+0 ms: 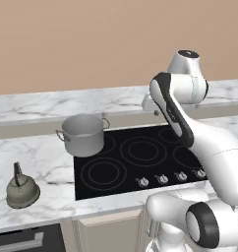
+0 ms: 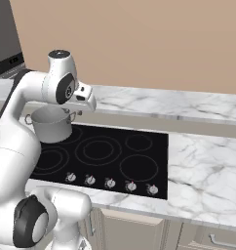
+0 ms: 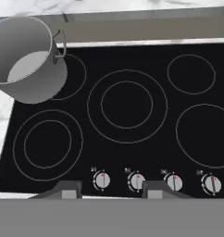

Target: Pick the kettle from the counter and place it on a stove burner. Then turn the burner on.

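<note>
Matt steel pot (image 1: 83,134), glossy black glass cooktop (image 1: 140,172), veined stone counter (image 1: 37,157).

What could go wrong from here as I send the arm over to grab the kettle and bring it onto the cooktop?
1. The kettle sits far left on the counter, well away from the gripper hanging over the knobs; reaching that far may strain the arm.
2. The pot occupies the rear-left burner and overhangs the cooktop edge; a swinging arm or carried kettle could clip it.
3. The kettle's handle is thin and arched, so a grasp could slip.
</note>
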Motion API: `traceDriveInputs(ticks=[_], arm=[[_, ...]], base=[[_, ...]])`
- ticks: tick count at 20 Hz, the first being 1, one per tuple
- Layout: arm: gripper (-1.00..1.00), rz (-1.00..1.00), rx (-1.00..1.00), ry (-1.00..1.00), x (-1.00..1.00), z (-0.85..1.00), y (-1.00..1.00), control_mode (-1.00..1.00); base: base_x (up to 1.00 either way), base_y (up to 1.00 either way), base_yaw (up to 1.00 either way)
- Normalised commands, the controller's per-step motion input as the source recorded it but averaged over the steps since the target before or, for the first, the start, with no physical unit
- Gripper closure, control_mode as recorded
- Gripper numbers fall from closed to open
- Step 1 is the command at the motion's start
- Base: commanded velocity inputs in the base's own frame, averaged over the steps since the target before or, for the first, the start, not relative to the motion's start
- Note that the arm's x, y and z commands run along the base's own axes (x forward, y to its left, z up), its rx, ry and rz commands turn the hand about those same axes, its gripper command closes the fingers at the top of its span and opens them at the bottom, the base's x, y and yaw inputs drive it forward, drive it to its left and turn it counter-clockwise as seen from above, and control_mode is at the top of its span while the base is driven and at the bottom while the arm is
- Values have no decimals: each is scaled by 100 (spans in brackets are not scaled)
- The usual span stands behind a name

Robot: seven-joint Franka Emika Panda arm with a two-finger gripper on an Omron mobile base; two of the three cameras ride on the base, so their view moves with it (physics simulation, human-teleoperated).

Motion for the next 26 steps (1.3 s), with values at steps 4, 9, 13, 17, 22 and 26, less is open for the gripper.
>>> traceDriveInputs(ticks=[4, 9, 13, 17, 22, 26], arm=[[-100, 0, 0, 0, -9, 0, 2, -100], [-100, 0, 0, 0, -22, 0, 13, -100], [-100, 0, 0, 0, -31, 0, 13, -100], [-100, 0, 0, -2, -40, 0, 23, -100], [-100, 0, 0, -1, -38, 0, 29, -100], [-100, 0, 0, 0, -34, -2, 35, -100]], base=[[0, 0, 0], [0, 0, 0], [0, 0, 0], [0, 0, 0], [0, 0, 0], [0, 0, 0]])
